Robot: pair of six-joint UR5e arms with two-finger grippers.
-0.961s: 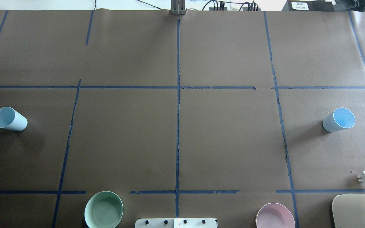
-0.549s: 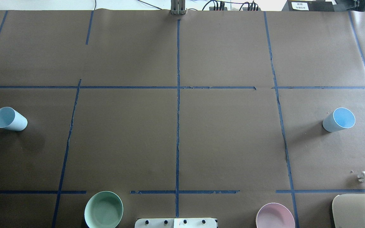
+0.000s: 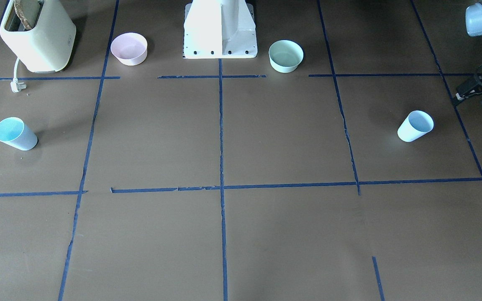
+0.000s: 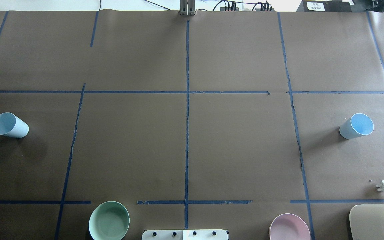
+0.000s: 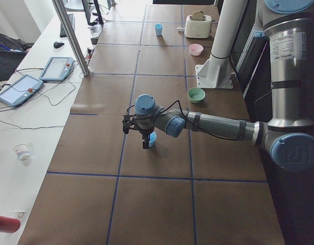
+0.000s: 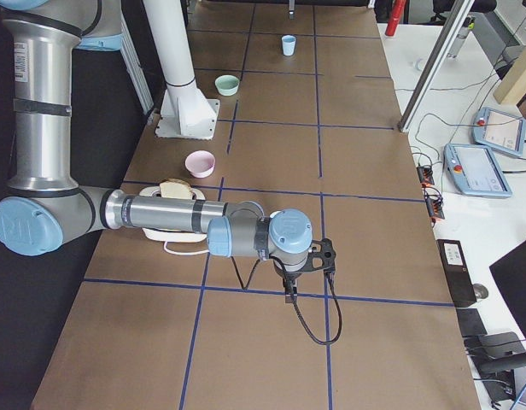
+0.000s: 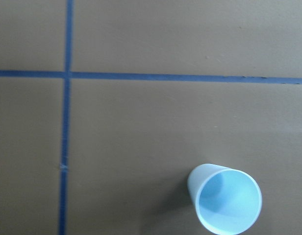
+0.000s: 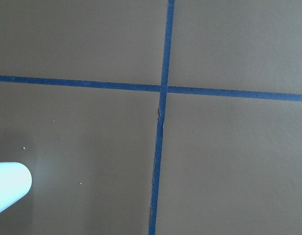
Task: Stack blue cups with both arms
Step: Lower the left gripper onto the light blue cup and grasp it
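Two pale blue cups stand upright on the brown table. One cup [image 4: 10, 125] is at the far left and also shows in the front view [image 3: 415, 126] and the left wrist view [image 7: 224, 203]. The other cup [image 4: 357, 126] is at the far right, also in the front view [image 3: 15, 133]; only its edge shows in the right wrist view [image 8: 9, 193]. My left gripper [image 5: 145, 144] hangs just beside and above the left cup [image 5: 153, 138]. My right gripper [image 6: 289, 293] hangs over the table's right end. Both are open.
A mint-green bowl [image 4: 109, 220] and a pink bowl [image 4: 289, 227] sit near the white pedestal [image 3: 220, 29]. A cream toaster [image 3: 38, 35] with a loose white plug [image 4: 383, 186] stands at the near right corner. Blue tape lines cross the table.
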